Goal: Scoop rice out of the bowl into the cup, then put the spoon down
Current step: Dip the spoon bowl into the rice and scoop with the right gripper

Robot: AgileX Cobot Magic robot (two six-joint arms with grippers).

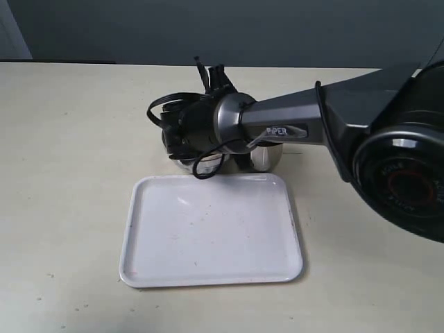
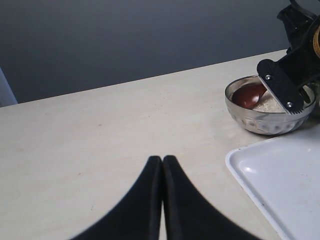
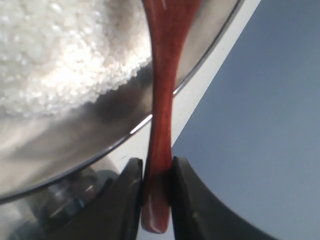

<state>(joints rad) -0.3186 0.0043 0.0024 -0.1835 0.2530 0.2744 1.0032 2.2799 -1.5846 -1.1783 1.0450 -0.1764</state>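
Step in hand: scooping, by my judgement. The spoon (image 2: 248,95) has its oval end down inside the bowl (image 2: 265,122), against the edge of the rice (image 2: 270,105).
Spoon load: the oval shows bare red-brown wood in the left wrist view, so nothing looks picked up yet.
Right gripper (image 3: 157,172): jaws drawn in and clamped on the spoon's slim handle close to its end. It hangs just outside the bowl's rim, with the handle running from it over the rim and down into the bowl.
Left gripper (image 2: 162,159): jaws pressed together with nothing between them. It is well apart from the bowl, over bare table (image 2: 100,135).
Rice: a pale heap filling one side of the bowl. The steel wall beside it, where the handle crosses, is bare.
Cup (image 1: 267,158): just beside the bowl, on the right arm's side, half hidden under that arm. Whether it holds any rice I cannot tell.
Tray (image 1: 208,267): white, lying just beside the bowl on the camera's side.
Next move, as I judge it: push the oval under the heap, then bring it up level so the grains stay on. Carry it the short way from the bowl to the cup and tip it squarely over the narrow mouth.
Likely trouble: with the grip so far from the oval, a small wrist roll could spill grains beside the bowl.
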